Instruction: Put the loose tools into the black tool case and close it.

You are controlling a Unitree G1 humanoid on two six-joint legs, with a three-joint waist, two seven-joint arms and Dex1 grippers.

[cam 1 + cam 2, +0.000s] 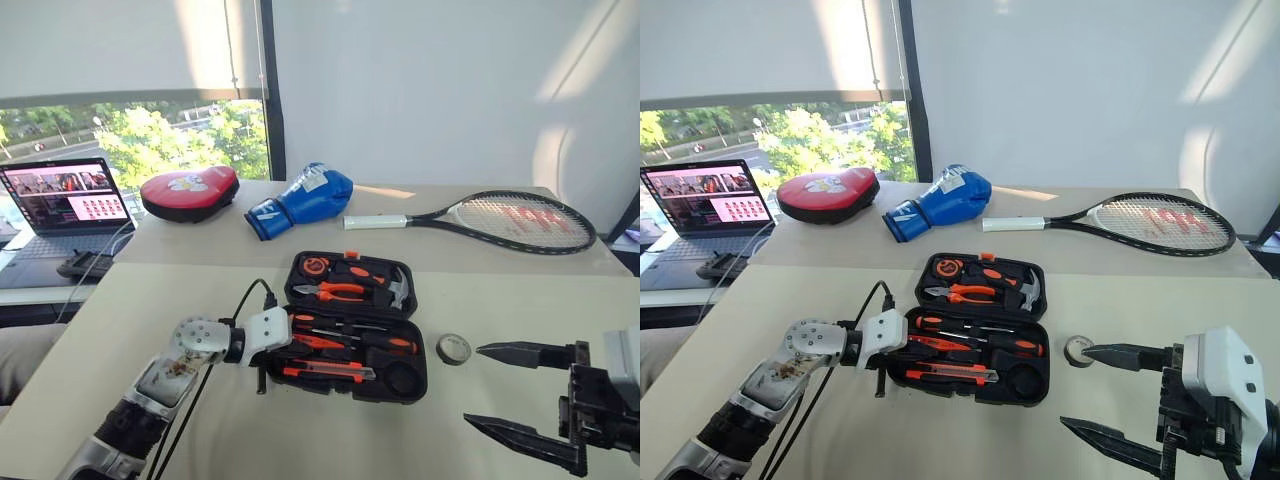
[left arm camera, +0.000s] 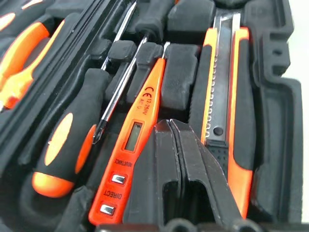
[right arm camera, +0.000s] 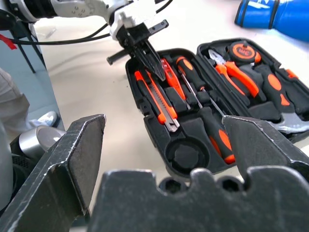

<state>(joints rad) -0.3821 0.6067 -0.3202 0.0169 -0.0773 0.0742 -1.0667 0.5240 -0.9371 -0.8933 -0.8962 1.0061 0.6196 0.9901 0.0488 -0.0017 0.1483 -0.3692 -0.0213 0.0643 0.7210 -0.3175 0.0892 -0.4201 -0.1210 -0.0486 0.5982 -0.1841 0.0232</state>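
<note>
I have the black tool case [image 1: 352, 320] lying open on the near table, its lid half away from me holding the orange-handled pliers [image 1: 335, 291], a tape measure [image 1: 316, 266] and the steel-headed hammer [image 1: 399, 290]. The near half carries the moulded recesses. Seated there I count two long screwdrivers with orange-black handles [image 3: 212, 121], the small all-orange screwdriver [image 2: 133, 145] (the tester type, with a little display window) and the orange-black utility knife [image 2: 227, 96], each lying in its own slot. The round recess [image 3: 186, 155] at the case's right-hand end holds nothing. The small grey tape roll [image 1: 453, 348] sits flat on the table just to the right of the case, apart from it. My left gripper [image 3: 150, 58] is over the left end of the near half, angled down, its two black fingers pressed together with nothing between them; the tips sit between the all-orange screwdriver and the knife, and I cannot tell whether they touch the moulding. My right gripper [image 1: 495, 388] hangs over the table to the right of the case, jaws spread wide and empty, the upper finger pointing toward the tape roll but clear of it. On the far table lie a red oval punch pad [image 1: 190, 192], a blue boxing glove [image 1: 300, 200] and a tennis racket [image 1: 490, 218]; a laptop [image 1: 65, 205] stands open at far left.
</note>
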